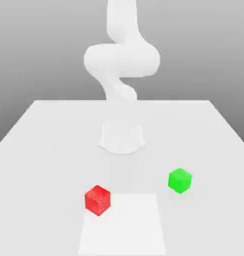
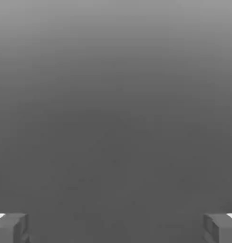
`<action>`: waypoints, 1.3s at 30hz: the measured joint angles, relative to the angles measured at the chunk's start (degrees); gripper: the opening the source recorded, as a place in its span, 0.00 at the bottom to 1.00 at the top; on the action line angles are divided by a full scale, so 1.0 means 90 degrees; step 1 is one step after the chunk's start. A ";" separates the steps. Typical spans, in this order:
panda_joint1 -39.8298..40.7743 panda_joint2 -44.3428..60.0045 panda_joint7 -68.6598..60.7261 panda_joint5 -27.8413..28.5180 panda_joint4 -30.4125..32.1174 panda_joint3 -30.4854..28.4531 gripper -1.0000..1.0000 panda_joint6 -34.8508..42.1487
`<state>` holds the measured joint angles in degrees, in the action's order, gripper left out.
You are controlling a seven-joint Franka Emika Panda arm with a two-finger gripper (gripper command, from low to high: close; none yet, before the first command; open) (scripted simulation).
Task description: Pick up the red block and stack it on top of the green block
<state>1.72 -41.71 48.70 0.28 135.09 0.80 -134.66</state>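
Red block (image 1: 97, 200) lower left of the exterior view, green block (image 1: 180, 180) well apart. Likely rigid, light; best pinched across opposite flat faces. Gripper (image 2: 116, 228) jaws spread wide.

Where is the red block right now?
In the exterior view, the red block sits on the white table, near the front and a bit to that view's left. The green block sits apart, toward that view's right.

White table (image 1: 54, 135) (paler patch in front), grey gradient bkgd.
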 joint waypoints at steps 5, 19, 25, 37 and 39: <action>0.0412 0.1110 0.0766 0.0088 0.0843 0.0154 0.50 -0.0753; 0.1171 0.4532 0.2633 -0.0027 0.3077 0.0124 0.50 -0.3102; 0.1121 0.5902 0.2778 0.0114 0.2944 0.0014 0.00 -0.4262; 0.1166 0.4957 0.2711 0.0006 0.3077 0.0093 0.00 -0.3459; 0.1156 0.4509 0.2666 -0.0044 0.3146 0.0101 0.00 -0.3076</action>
<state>12.12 -1.13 72.69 -0.12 163.40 1.70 -162.35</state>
